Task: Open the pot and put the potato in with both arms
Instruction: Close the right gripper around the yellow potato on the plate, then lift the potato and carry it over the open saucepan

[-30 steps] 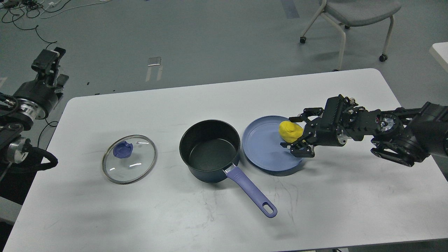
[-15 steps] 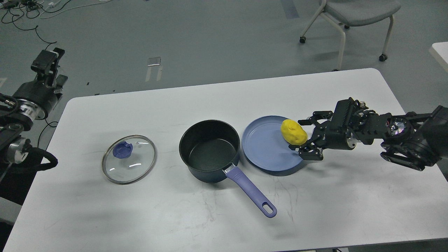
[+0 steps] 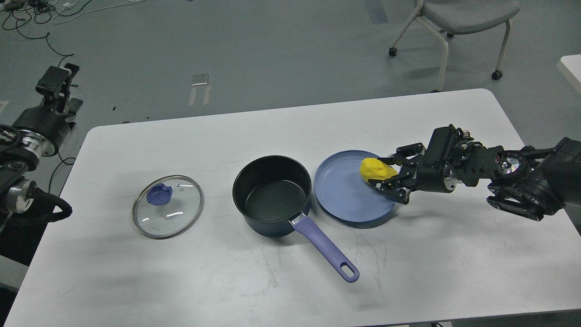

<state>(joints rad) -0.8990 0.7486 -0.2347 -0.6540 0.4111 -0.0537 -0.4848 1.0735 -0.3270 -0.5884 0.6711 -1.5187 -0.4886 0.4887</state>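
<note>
Glass lid (image 3: 167, 206) lies on the table (image 3: 281, 122), pot (image 3: 272, 195) open and empty. Right gripper (image 3: 383, 173) fingers straddle the yellow potato (image 3: 376, 170) on the blue plate (image 3: 345, 190); lifting remains. Left gripper (image 3: 54, 84) open and empty.

Pot (image 3: 272, 193) mouth open and uncovered; interior bare, clear from above. Glass lid (image 3: 167, 206) lies flat on the table (image 3: 281, 290), well apart to the pot's left. Pot handle (image 3: 326, 249) juts toward the near right, blocking low passage there. Blue plate (image 3: 347, 193) sits just beside the pot's right wall; narrow gap between them. Right gripper (image 3: 380, 172) and arm occupy the plate's right rim. Far edge of table bare. Near edge bare on both sides of handle. Left gripper (image 3: 54, 84) off the table's left edge.
</note>
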